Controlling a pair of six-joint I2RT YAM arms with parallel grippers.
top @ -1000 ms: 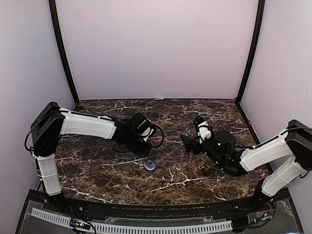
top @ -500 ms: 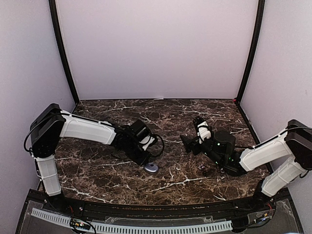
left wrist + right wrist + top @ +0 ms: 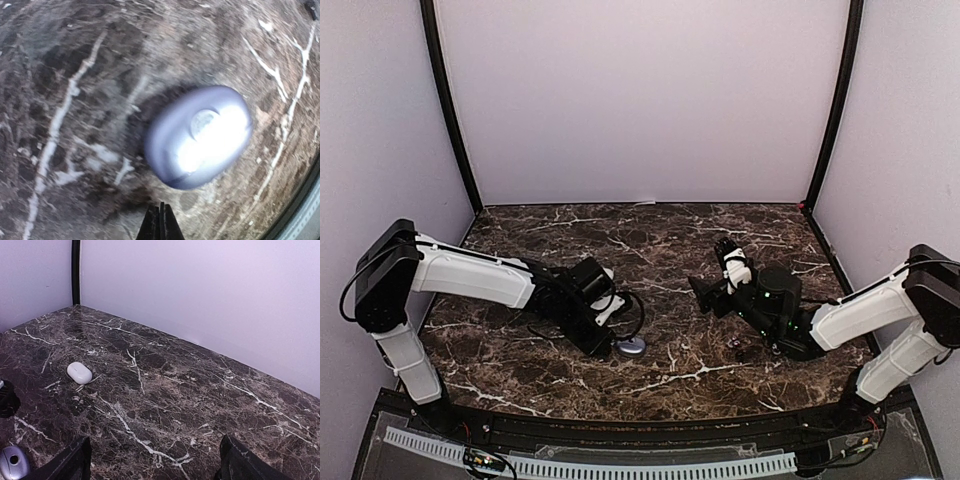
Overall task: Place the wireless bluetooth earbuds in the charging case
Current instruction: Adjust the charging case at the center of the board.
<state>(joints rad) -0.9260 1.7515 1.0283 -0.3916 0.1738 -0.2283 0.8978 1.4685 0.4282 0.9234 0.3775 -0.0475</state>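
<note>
A closed pale purple charging case lies on the dark marble table; it also shows in the top view and the right wrist view. My left gripper is shut and empty, its tips just short of the case's near edge, and it appears in the top view too. A closed white case lies further back. My right gripper is open and empty, held above the table right of centre. Tiny dark buds lie beside the right arm.
The marble table is walled by pale panels at the back and sides, with black posts in the corners. The left arm stretches low across the left half of the table.
My left arm has swung lower and toward the near edge, bringing its shut gripper down beside the purple case, which shifted slightly right. The right arm has not moved.
</note>
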